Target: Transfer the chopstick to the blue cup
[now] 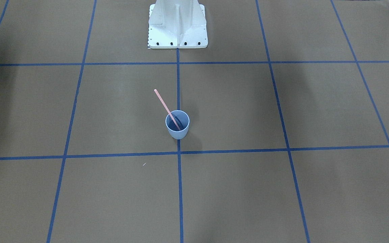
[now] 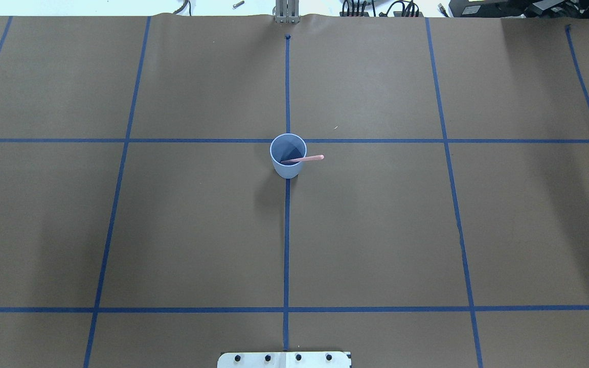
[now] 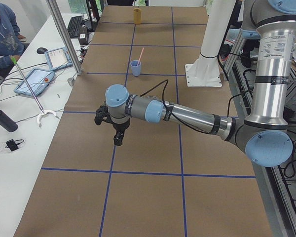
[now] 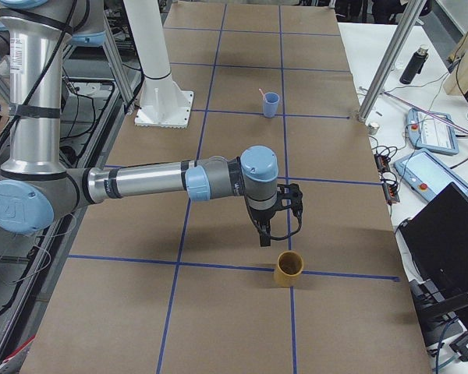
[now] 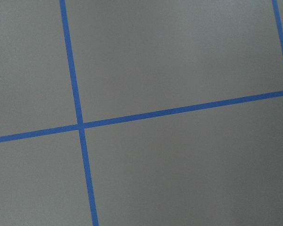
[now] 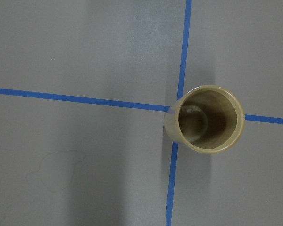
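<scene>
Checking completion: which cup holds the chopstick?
The blue cup, mid-table: the pink chopstick leans inside it. The tan cup is empty.

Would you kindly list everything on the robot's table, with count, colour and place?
blue cup: one, light blue, upright at the table's centre, on the middle tape line.
chopstick: one, pink, leaning inside the blue cup, top sticking out.
tan cup: one, tan, upright and empty, on a tape crossing toward the robot's right end.
table: one, brown paper with a blue tape grid.
pedestal: one, white, at the robot's edge.
left arm: one, silver and blue, over bare table; jaws point down, opening unclear.
right arm: one, silver and blue; jaws high above the table near the tan cup, opening unclear.
</scene>
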Robot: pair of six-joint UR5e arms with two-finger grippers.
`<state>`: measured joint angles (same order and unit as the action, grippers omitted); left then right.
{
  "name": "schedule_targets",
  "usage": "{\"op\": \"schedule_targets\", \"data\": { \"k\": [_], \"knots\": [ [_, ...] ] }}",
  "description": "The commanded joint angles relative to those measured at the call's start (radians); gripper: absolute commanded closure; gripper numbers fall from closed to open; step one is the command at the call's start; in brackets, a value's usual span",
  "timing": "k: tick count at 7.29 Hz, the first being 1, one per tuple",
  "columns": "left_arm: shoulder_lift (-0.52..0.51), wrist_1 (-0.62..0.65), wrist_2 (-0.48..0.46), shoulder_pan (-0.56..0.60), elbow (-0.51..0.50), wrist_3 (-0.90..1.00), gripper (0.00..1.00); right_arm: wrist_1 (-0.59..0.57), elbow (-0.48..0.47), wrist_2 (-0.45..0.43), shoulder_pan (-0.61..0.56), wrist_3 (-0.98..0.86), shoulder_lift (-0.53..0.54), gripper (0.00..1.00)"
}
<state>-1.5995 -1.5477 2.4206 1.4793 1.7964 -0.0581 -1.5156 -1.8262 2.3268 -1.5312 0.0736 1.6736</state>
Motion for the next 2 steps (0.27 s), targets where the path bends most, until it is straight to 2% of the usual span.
{"op": "schedule_targets", "data": {
  "k": [1,2],
  "knots": [
    [0.0,0.0,0.0,-0.001,0.0,0.001,0.01,0.0,-0.001,-0.001,0.0,0.0,0.0,0.0],
    [0.0,0.0,0.0,-0.001,0.001,0.001,0.01,0.0,-0.001,0.0,0.0,0.0,0.0,0.0]
  ]
}}
